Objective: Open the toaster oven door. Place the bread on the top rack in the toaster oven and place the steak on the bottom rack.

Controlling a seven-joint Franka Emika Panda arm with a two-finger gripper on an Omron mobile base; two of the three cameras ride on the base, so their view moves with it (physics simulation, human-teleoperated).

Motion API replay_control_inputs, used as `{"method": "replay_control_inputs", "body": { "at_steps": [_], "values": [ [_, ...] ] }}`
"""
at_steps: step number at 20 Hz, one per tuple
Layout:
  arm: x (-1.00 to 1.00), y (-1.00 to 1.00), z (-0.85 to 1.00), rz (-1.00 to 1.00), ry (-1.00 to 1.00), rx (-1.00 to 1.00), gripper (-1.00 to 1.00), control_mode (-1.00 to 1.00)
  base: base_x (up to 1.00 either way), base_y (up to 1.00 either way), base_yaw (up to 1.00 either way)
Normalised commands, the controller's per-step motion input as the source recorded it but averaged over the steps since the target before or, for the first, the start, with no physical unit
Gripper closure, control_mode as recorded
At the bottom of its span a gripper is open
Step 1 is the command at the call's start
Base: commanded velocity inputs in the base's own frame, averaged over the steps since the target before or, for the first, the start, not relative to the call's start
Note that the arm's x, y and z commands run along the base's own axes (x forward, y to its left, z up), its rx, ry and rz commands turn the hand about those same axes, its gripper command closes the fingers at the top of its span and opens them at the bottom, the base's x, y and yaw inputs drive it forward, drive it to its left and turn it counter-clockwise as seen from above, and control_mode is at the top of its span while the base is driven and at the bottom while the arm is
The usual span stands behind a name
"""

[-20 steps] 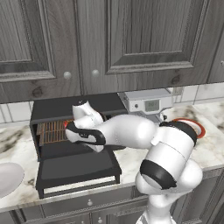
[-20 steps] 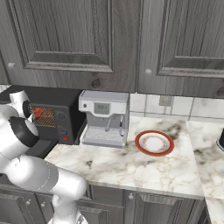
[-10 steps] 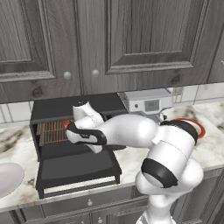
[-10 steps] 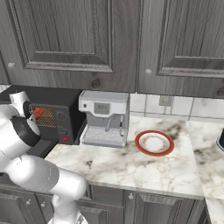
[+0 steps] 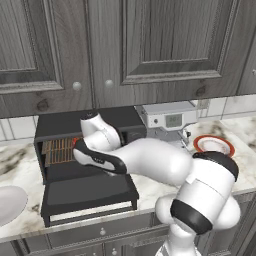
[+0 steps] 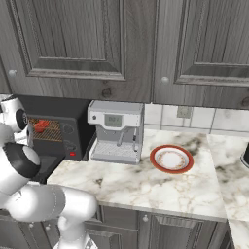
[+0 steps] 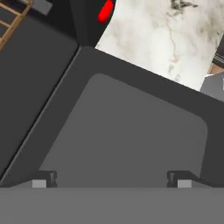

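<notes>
Black toaster oven door (image 7: 131,131) flat beneath the jaws, jaws wide apart, holding nothing

Arm (image 5: 150,162) reaches left, elbow bent, wrist turned down. Gripper (image 7: 111,177) points downward, fingers (image 7: 43,178) spread wide, nothing between them.

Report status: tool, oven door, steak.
Tool open, empty, over the dropped door. Door fully open, lying flat. Steak on a rack inside the oven; which rack, cannot tell. Nothing in the way.
</notes>
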Motion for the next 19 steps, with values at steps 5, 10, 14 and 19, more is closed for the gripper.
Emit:
{"method": "replay_control_inputs", "body": {
  "at_steps": [5,10,14,19],
  "values": [
    [-0.57,-0.27,0.35,0.26,-0.04,-0.06,-1.00,-1.00,0.00,0.00,0.00],
    [-0.54,-0.35,0.31,0.45,-0.08,-0.18,-1.00,-1.00,0.00,0.00,0.00],
    [-0.47,-0.34,0.36,0.46,-0.06,-0.18,-1.00,-1.00,0.00,0.00,0.00],
    [-0.43,-0.39,0.37,0.38,-0.03,-0.14,-1.00,-1.00,0.00,0.00,0.00]
  ]
}}
